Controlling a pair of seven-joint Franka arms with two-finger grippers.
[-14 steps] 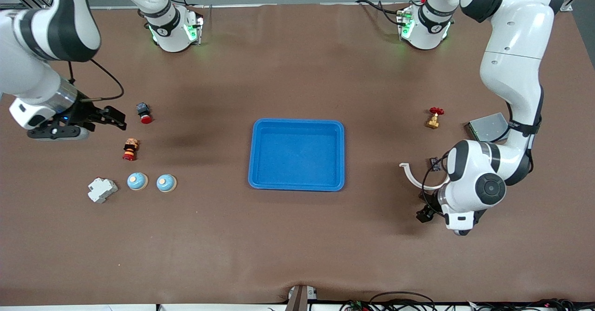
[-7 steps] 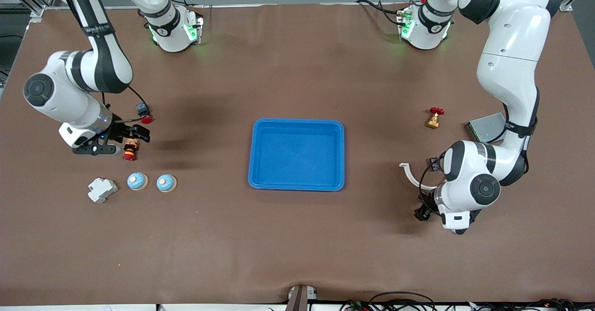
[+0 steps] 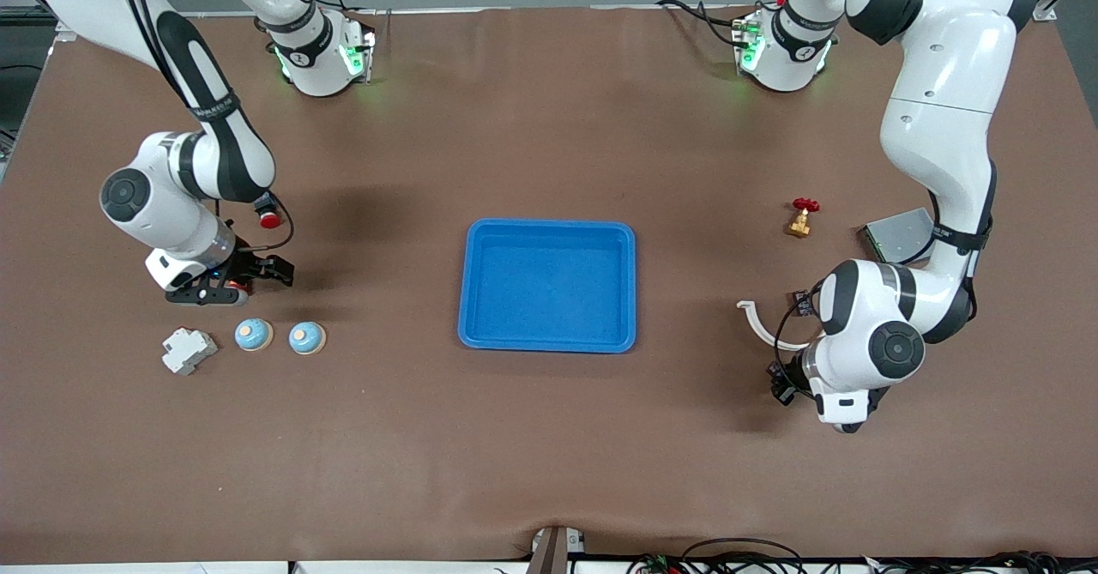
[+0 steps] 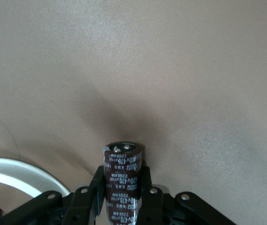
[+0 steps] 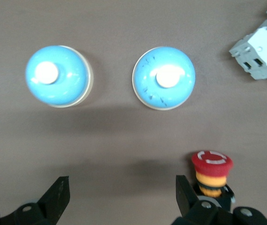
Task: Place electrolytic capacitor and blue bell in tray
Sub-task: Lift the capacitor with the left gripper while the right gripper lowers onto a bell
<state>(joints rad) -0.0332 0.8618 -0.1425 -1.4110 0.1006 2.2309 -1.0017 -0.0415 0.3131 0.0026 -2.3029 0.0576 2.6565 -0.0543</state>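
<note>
We see bright, even light from above. Soft dark shadows lie on the brown table [image 3: 549, 437] near the arms. The blue bells [image 5: 164, 78] shine a little. The wrist views look slightly blurry.

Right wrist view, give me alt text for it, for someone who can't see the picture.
Looking straight down at the brown table, the open right gripper hangs over two blue bells that sit side by side, apart from each other. A red-capped emergency stop button stands by one finger, and a corner of a white plastic breaker shows at the frame's edge.
</note>
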